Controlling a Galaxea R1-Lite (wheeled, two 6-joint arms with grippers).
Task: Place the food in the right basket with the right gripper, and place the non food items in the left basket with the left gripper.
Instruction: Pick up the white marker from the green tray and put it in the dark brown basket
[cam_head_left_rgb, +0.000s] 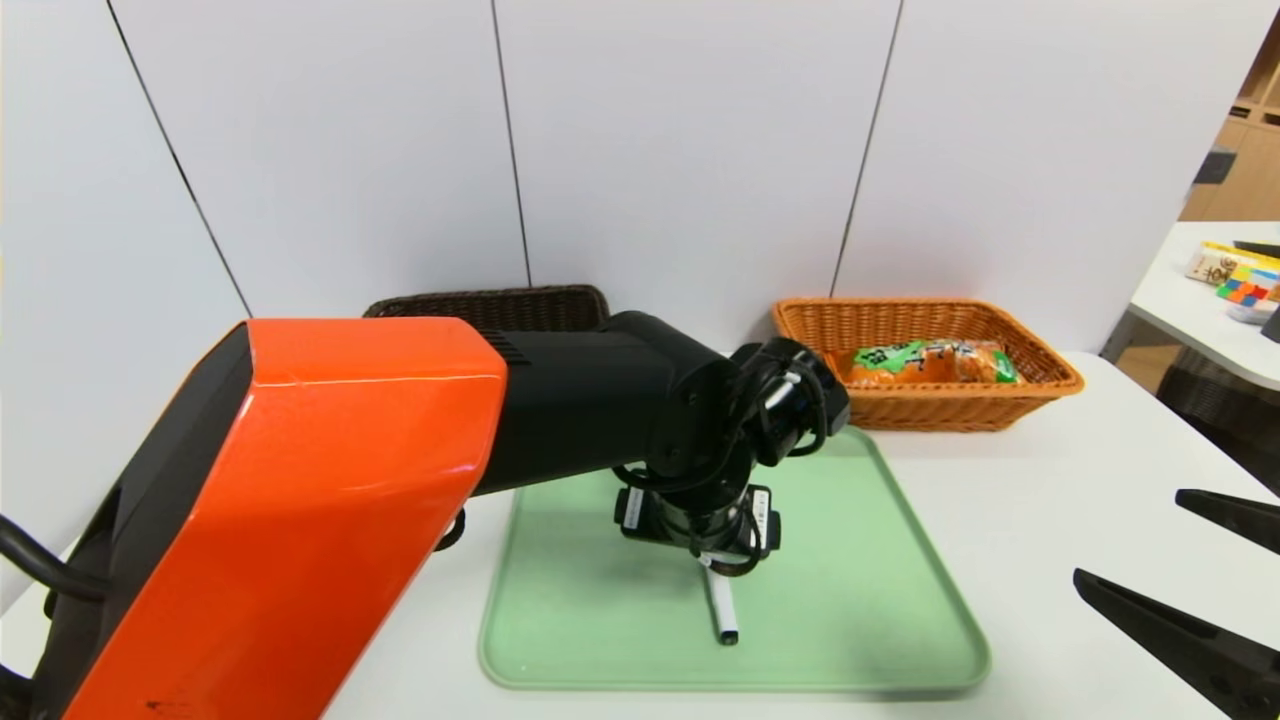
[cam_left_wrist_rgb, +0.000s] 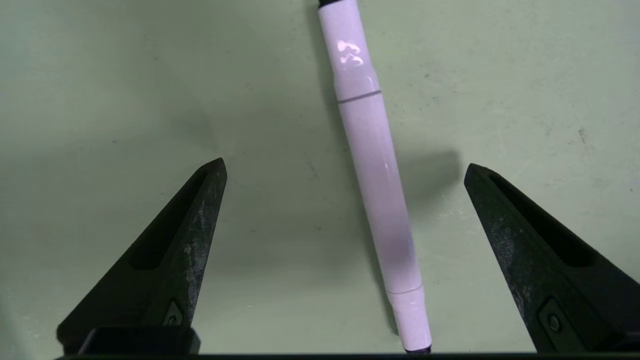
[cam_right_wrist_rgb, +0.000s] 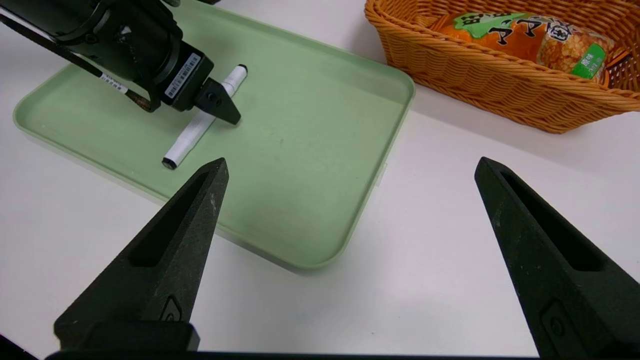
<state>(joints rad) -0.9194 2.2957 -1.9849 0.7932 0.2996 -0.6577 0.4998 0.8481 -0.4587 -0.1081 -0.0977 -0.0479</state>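
The left claw (cam_left_wrist_rgb: 345, 162) is spread over the white pen (cam_left_wrist_rgb: 377, 185); the right claw (cam_right_wrist_rgb: 352, 160) is spread at four o'clock. Food (cam_head_left_rgb: 920, 362) is in the three o'clock basket (cam_head_left_rgb: 940, 408); the pen is left.

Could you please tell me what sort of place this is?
Probably a robotics lab or test area: two robot arms, a tray holding a marker, and a basket with packaged food.
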